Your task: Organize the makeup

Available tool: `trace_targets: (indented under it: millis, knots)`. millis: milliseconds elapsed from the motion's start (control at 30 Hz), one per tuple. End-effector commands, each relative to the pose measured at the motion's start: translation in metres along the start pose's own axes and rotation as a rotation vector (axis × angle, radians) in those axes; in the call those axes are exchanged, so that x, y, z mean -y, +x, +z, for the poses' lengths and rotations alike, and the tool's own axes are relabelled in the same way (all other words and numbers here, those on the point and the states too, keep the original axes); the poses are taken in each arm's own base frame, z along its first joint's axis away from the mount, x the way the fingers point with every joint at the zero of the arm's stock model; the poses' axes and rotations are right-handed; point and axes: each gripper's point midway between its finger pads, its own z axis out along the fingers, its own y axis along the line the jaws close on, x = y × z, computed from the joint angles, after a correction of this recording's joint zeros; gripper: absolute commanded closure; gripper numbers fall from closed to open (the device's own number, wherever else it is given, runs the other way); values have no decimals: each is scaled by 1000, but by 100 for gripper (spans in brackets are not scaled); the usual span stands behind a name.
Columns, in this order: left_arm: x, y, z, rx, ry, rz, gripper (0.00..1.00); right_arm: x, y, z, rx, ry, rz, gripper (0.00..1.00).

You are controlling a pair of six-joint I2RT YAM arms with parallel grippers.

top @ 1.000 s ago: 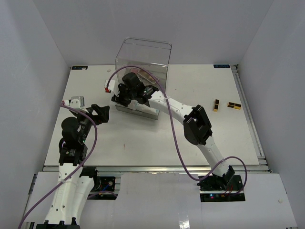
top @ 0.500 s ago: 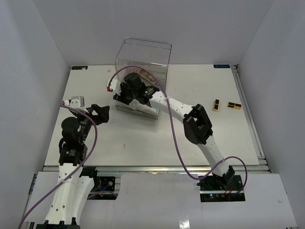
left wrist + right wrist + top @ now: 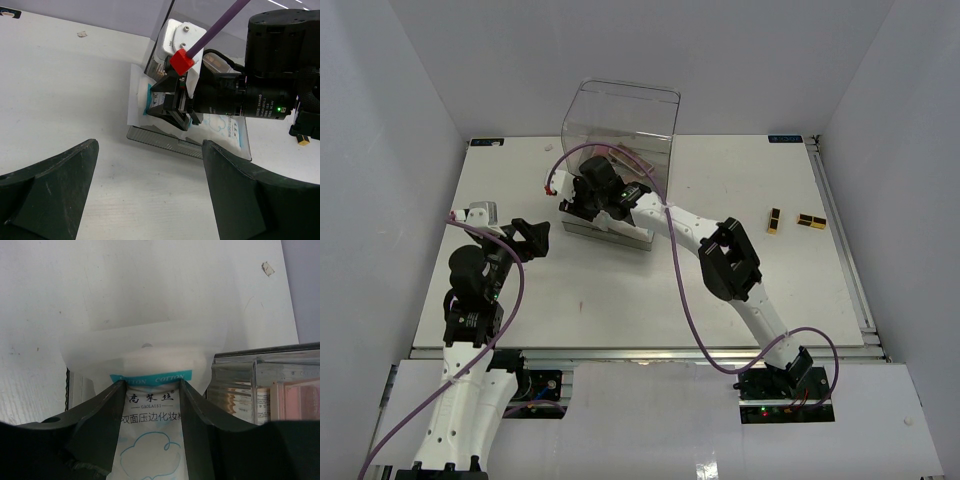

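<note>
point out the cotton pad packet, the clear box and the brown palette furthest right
cotton pad packet (image 3: 150,410), right wrist view, printed face below the teal band
clear box (image 3: 620,118), top view, its clear wall
brown palette (image 3: 810,220), top view, its middle

The big clear plastic box stands at the back of the white table (image 3: 600,290), left of centre; a flat grey plastic tray (image 3: 160,139) lies just before it; a white-and-blue clear plastic packet (image 3: 150,445) lies on the tray, between the fingers of the right gripper (image 3: 152,390), one end past the tray's rim; small flat pink and brown palettes (image 3: 295,395) sit inside the box, just beside the packet; a brown rectangular palette (image 3: 773,221) lies well to the right on the table, a second brown palette (image 3: 810,220) near it, closer to the right edge; the left gripper (image 3: 525,238) hangs left of the tray.
</note>
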Motion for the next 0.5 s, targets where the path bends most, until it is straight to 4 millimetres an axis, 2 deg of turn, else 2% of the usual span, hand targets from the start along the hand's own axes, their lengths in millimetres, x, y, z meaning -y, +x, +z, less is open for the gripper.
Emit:
trace_targets:
  millis: [0, 200, 333, 467]
  knots:
    - [2, -6, -2, 15, 6, 13, 5, -2, 47, 1, -147, -19, 22, 47]
    - [2, -6, -2, 16, 9, 14, 5, 2, 62, -1, -211, -18, 22, 48]
    - [2, -6, -1, 13, 9, 13, 5, -3, 78, -5, -261, -40, 28, 48]
    - [2, -4, -1, 8, 10, 12, 5, -4, 85, -10, -291, -49, 32, 48]
